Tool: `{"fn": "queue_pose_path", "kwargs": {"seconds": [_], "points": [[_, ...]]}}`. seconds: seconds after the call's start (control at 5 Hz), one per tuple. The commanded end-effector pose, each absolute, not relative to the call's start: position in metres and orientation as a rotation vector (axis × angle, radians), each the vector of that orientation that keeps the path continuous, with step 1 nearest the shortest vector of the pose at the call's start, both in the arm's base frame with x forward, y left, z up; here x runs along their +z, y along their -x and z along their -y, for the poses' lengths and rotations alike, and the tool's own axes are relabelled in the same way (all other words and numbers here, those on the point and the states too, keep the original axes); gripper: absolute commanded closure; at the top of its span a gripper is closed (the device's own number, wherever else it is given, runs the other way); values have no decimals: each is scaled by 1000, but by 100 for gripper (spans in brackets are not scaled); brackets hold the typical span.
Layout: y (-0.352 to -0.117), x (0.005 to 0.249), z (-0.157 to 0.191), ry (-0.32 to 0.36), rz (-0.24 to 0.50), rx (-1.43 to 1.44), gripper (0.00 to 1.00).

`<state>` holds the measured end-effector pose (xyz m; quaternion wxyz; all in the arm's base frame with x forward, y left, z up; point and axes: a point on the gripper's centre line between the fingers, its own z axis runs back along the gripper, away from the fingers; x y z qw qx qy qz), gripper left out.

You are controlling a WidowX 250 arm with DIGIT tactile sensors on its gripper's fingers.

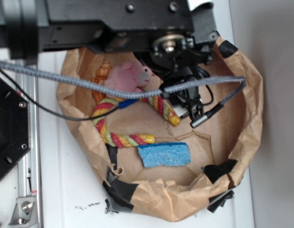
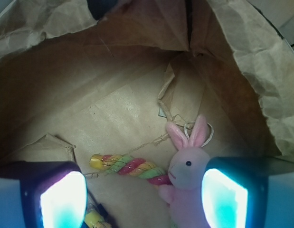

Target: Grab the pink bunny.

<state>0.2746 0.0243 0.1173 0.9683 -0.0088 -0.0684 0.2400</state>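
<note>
while the robot arm fills the top of the exterior view, a crumpled brown paper bag lies open beneath it on a white table, its torn rim patched with black tape. a grey braided cable crosses the bag from the left edge to the right, and a thin black wire runs under it.

inside the bag, a twisted rope toy in pink, yellow and green curves from the upper right round to the lower middle, and one end of it shows in the wrist view just left of the bunny. a blue sponge lies flat just below the rope's end, close to it but apart as far as can be told. the pink bunny sits at the upper left of the bag floor, touching the rope and just beside an orange spiral shell.

in the wrist view the bunny stands upright with both ears up, its face turned to the left — nearer the right finger than the left. the gripper has its fingers spread wide, nothing pinched between them; the bunny's body sits in the gap, close by the right pad, though contact cannot be told.
</note>
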Motion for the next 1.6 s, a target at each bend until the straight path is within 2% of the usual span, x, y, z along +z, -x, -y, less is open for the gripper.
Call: {"fn": "queue_pose_path", "kwargs": {"seconds": [0.0,0.2,0.6,0.8,1.0,1.2,1.4], "points": [[-266,80,-42,-21,158,443,0],[-262,56,-49,-35,170,472,0],[-255,52,-70,-60,188,674,0],[-284,36,-75,23,64,537,0],[-284,31,-80,30,-17,417,0],[-280,31,-80,-20,-26,395,100],[-275,36,-82,-41,-8,387,100]]}}
